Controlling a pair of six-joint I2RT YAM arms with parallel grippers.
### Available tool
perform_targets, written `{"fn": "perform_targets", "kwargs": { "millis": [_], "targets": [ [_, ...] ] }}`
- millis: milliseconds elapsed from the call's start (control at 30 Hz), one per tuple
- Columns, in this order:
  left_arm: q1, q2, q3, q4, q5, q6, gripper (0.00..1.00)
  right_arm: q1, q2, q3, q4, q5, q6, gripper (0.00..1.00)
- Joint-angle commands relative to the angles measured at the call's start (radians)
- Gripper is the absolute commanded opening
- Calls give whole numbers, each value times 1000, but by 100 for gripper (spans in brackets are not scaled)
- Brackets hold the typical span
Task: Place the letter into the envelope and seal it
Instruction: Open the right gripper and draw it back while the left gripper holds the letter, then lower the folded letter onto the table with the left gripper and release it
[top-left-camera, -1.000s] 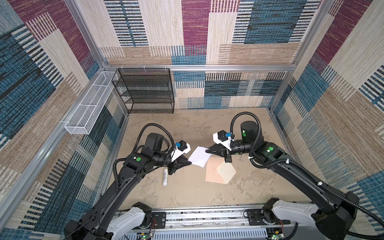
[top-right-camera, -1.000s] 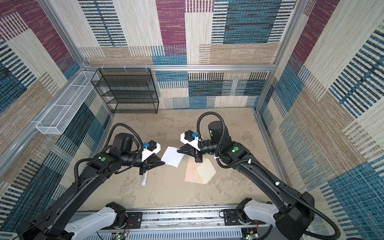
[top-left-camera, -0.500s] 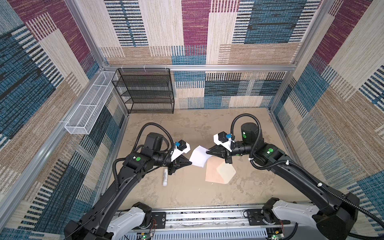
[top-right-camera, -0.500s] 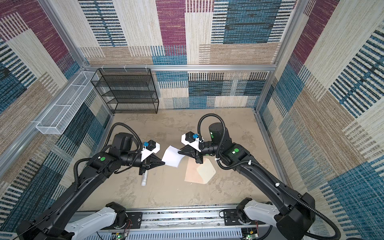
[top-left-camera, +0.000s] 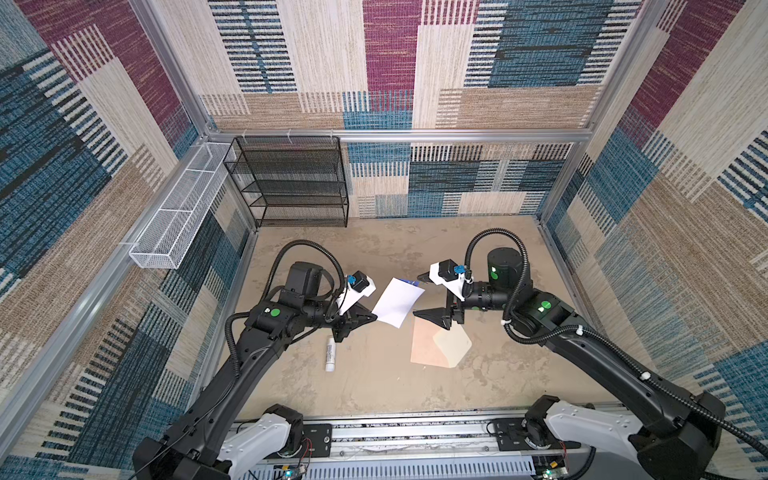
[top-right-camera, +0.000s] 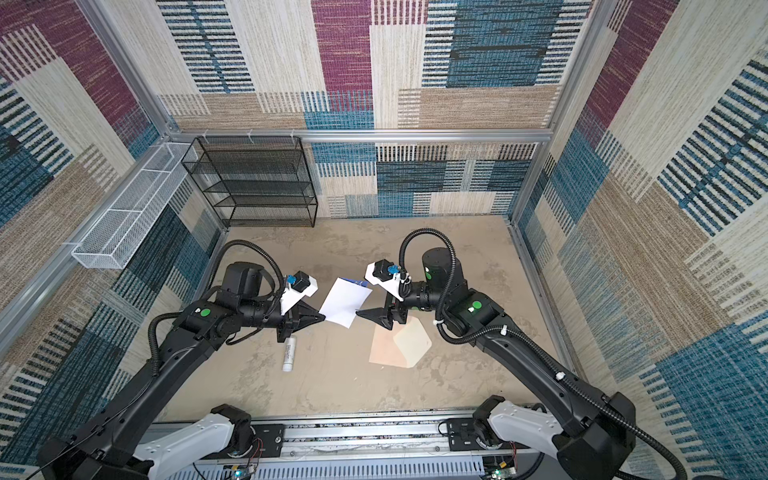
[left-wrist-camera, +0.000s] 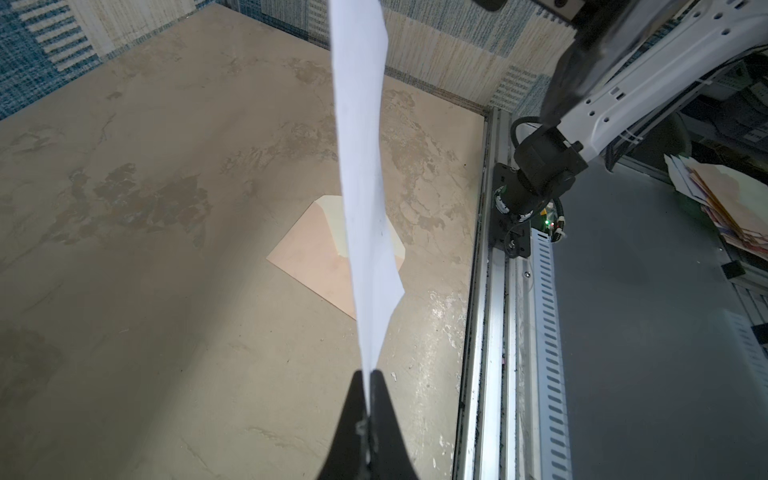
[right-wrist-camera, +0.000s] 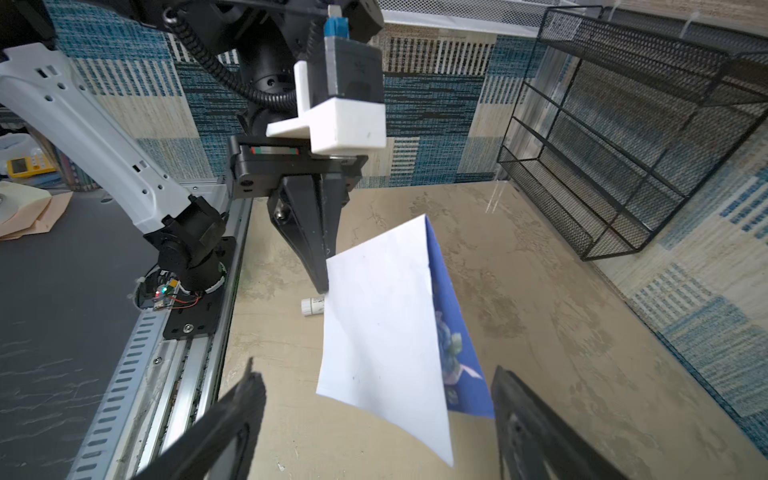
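**Top views.** The left gripper (top-left-camera: 372, 318) is clamped on one corner of the letter (top-left-camera: 397, 302), which hangs in the air over the middle of the desk (top-left-camera: 374, 386). The right gripper (top-left-camera: 419, 296) stands with jaws wide apart astride the sheet's opposite edge. The envelope (top-left-camera: 426, 347) lies flat right of the desk's centre, its cream flap apparently open. A glue stick (top-left-camera: 330, 354) lies left of centre.

**Left wrist view.** The jaws are together on the letter (left-wrist-camera: 361, 166), seen edge-on, with the envelope (left-wrist-camera: 307, 257) on the desk beyond.

**Right wrist view.** The open fingers (right-wrist-camera: 249, 399) flank the letter (right-wrist-camera: 378, 324) without visible contact.

**Step in hand, as judged.** This is a one-handed carry. A single corner grip lets the sheet swing, so its free edge is best lowered slowly to the envelope's mouth while the right gripper steadies the envelope.
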Motion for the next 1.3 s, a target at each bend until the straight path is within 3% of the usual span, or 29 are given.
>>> {"fn": "perform_targets", "kwargs": {
  "millis": [0, 200, 333, 533, 733, 1000, 1267],
  "targets": [
    [42, -4, -3, 9, -40, -66, 0, -5, -20, -11, 69, 86, 19, 88],
    [81, 42, 12, 55, -127, -244, 0, -20, -39, -55, 110, 166, 38, 88],
    [97, 135, 76, 23, -122, -343, 0, -26, -38, -75, 145, 218, 70, 87],
    [112, 276, 135, 35, -85, -515, 0, -26, -16, -127, 246, 308, 217, 84],
    [118, 329, 74, 178, -110, -707, 0, -26, -14, -191, 326, 444, 337, 81],
    [130, 471, 48, 244, -99, -822, 0, -26, -18, -264, 376, 490, 444, 79],
    [183, 621, 99, 228, -100, -801, 0, -26, -49, -316, 365, 617, 502, 80]
  ]
}}
